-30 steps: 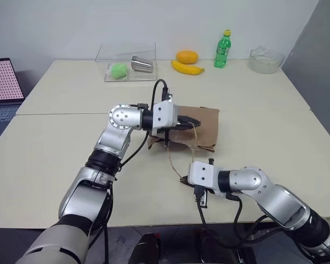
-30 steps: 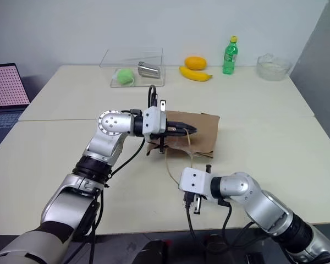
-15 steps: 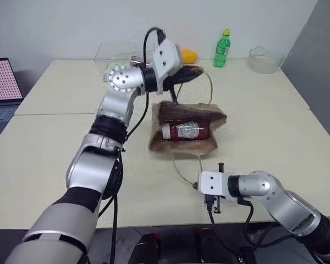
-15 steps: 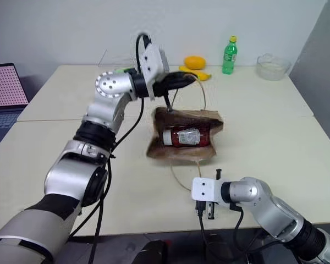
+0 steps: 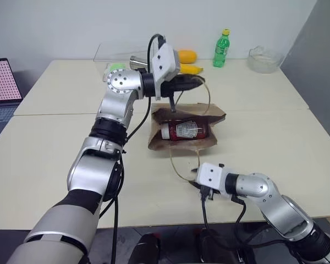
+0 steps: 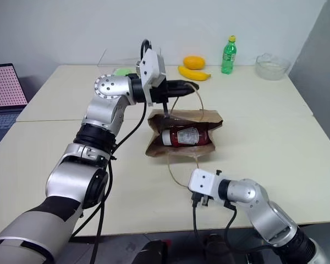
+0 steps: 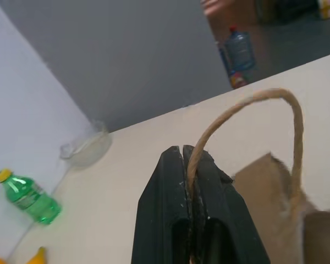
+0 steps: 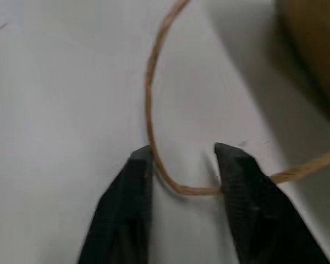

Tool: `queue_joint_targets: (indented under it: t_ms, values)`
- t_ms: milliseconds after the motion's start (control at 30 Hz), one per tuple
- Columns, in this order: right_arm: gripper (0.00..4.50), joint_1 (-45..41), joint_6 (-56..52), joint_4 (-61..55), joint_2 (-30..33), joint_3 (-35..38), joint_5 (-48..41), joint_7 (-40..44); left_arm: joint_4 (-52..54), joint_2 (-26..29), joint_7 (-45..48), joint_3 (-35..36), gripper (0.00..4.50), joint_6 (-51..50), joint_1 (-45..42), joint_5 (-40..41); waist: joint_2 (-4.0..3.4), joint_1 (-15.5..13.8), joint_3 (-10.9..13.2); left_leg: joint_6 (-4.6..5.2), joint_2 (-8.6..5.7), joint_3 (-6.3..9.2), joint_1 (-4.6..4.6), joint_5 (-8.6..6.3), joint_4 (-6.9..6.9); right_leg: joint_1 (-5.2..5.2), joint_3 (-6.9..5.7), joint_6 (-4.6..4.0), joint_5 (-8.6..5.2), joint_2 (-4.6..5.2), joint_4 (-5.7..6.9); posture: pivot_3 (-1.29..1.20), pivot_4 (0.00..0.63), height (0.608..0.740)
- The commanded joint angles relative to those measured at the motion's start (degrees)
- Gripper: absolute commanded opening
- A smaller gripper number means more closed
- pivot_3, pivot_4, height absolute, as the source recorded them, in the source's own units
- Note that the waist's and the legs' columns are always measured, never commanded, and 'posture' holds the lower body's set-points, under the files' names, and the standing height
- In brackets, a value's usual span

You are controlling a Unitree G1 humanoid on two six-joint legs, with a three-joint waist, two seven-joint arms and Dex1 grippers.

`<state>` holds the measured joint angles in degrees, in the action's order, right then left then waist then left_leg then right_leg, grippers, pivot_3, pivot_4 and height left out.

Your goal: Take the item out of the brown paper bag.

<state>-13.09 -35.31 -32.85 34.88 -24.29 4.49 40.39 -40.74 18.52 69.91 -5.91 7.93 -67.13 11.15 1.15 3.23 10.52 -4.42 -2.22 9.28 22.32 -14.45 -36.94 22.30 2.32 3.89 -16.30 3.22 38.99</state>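
The brown paper bag (image 5: pixel 181 145) lies mid-table with its mouth pulled open. The item (image 5: pixel 182 131), white and red, lies on its side inside. My left gripper (image 5: pixel 198 82) hangs above the bag, shut on the upper loop handle (image 7: pixel 275 99); the cord runs between its closed fingers (image 7: pixel 170 181). The lower handle (image 5: pixel 179 168) trails over the table toward me. My right gripper (image 8: pixel 181 151) sits low at the table's near edge, open, and that cord loop lies loose between its fingers (image 8: pixel 132 181).
At the back of the table stand a green bottle (image 5: pixel 222 48), a banana (image 5: pixel 190 69), an orange fruit (image 5: pixel 187 55), a clear bowl (image 5: pixel 264 59) and a clear tray (image 5: pixel 118 66) holding a green ball and metal cup. A laptop (image 5: pixel 1 88) sits far left.
My left gripper has risen with the upper handle, pulling the bag's mouth open so the item came into view. The right hand shifted slightly along the near edge.
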Motion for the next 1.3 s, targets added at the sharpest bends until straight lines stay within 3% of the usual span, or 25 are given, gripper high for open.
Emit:
queue_joint_targets:
  t_ms: [33,267,467,600,700,800,967,1167,1300]
  values:
    - [3.11,0.55,-4.15,-8.57,-0.47,5.65,-4.36,0.63,5.53,0.60,0.97,0.82,0.00,-2.55,0.22,1.69,0.00,-0.04,0.00,0.00,0.00,0.02,0.03,0.00,-0.01,0.01,-0.02,0.00,0.00,0.00,-0.01,0.00,0.150,0.740]
    - [3.11,2.82,-14.53,-20.21,4.43,17.85,-16.26,6.22,8.80,0.17,0.46,1.31,0.00,-6.12,0.84,2.45,0.00,-0.32,0.00,0.00,-0.01,0.03,0.06,0.00,-0.01,0.00,-0.04,0.00,0.00,0.01,-0.03,0.00,0.150,0.740]
    - [3.11,4.00,-22.02,-23.35,8.77,29.73,-29.30,10.64,11.35,0.56,1.69,1.90,0.00,-10.57,0.78,5.08,0.01,-0.30,0.00,0.01,0.00,0.00,0.05,0.00,0.00,-0.01,-0.04,0.01,0.00,0.01,-0.03,0.00,0.150,0.740]
    - [3.11,-1.87,-23.86,-22.18,7.74,30.30,-33.00,6.99,13.73,1.27,2.49,2.06,0.00,-13.98,1.08,6.55,0.01,-0.04,0.00,0.01,0.01,-0.02,0.03,0.00,0.00,-0.01,-0.02,0.00,0.00,0.01,0.00,0.00,0.150,0.740]
    - [3.11,-8.86,-23.69,-19.47,4.63,23.07,-30.78,1.64,14.50,1.52,2.32,2.11,0.00,-14.61,1.26,6.68,0.00,0.07,0.00,0.01,0.02,-0.02,0.02,0.00,0.01,0.00,-0.02,0.00,0.00,0.00,0.01,0.00,0.150,0.740]
    - [3.11,-15.59,-22.31,-12.44,3.40,11.47,-21.69,-5.28,14.88,1.61,2.20,2.11,0.00,-15.06,1.30,6.90,0.00,0.04,0.01,0.00,0.02,-0.02,0.02,0.00,0.00,0.01,-0.02,0.00,0.00,0.00,0.00,0.00,0.150,0.740]
    - [3.11,-25.54,-18.96,-1.41,0.30,-3.74,-10.63,-9.61,15.46,1.66,2.11,2.01,0.00,-15.26,1.50,6.95,-0.01,0.07,0.01,0.00,0.00,-0.01,0.06,0.00,0.03,0.09,-0.01,0.00,0.00,0.02,-0.02,0.00,0.150,0.740]
    - [3.11,-32.57,-15.48,9.32,-3.97,-12.07,-1.76,-10.66,16.28,1.75,1.90,1.98,0.00,-15.24,2.04,6.88,-0.01,0.07,0.01,-0.23,-0.01,-0.01,0.38,0.13,-0.02,0.44,-0.01,-0.02,0.01,0.02,0.01,0.00,0.150,0.740]
    - [4.41,-36.50,-11.82,14.86,-4.78,-16.73,5.07,-9.99,16.49,1.74,1.74,2.01,0.00,-15.16,2.25,6.85,-0.01,0.18,0.00,-0.25,-0.02,-0.04,0.66,0.14,-0.02,0.83,0.04,-0.03,0.02,0.02,0.11,0.00,0.150,0.740]
